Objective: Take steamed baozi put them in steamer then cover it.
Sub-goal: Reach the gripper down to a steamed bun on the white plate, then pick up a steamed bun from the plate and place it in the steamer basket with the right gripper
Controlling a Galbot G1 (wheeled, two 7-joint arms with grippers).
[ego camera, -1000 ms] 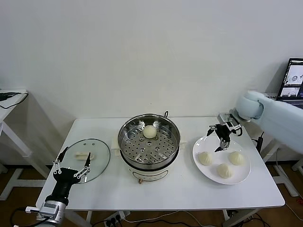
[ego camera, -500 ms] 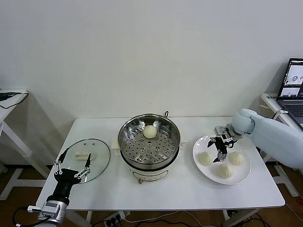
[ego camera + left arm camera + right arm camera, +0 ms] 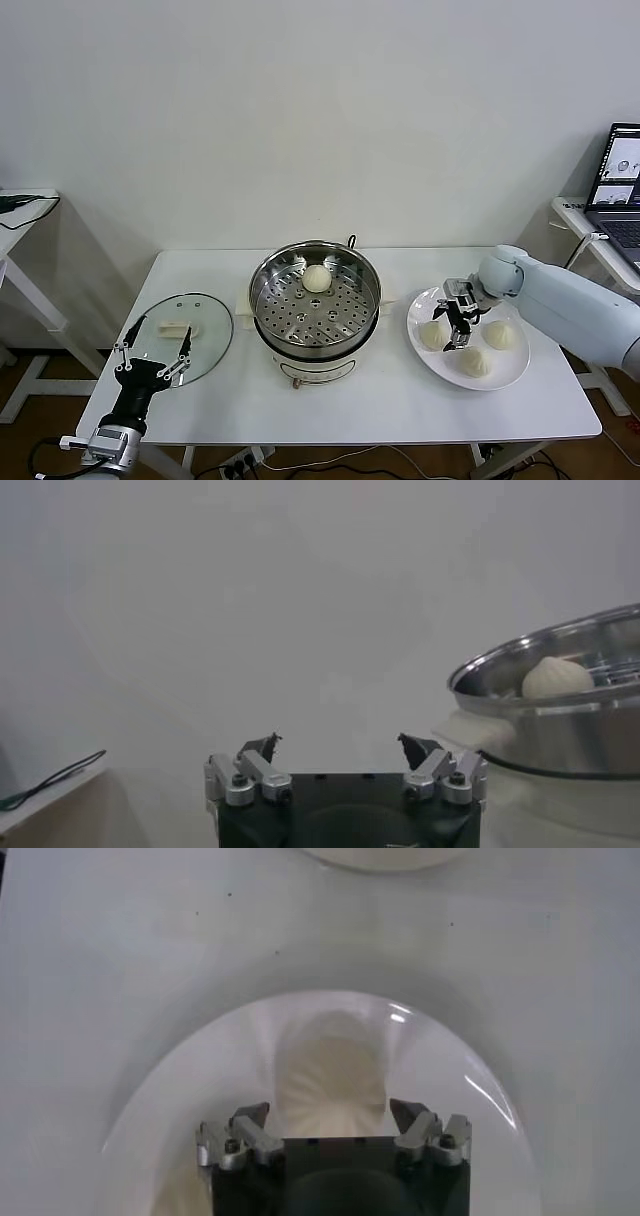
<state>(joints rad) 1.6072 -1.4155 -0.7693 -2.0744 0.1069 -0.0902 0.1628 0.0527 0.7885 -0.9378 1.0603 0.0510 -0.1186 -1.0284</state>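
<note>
Lowered since a second ago, the right gripper [image 3: 452, 327] hangs wide open over the plate's [image 3: 510, 372] leftmost baozi [image 3: 431, 335]; left gripper [image 3: 153, 348] waits wide open near the cover [image 3: 205, 330].

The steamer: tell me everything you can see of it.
The steamer is a round, shiny steel pot standing upright at the middle of the white table, on a white base with side handles. Its perforated tray holds one cream-white baozi near the far wall. It is uncovered: the glass lid lies flat on the table to its left, apart from it. No gripper touches it.
</note>
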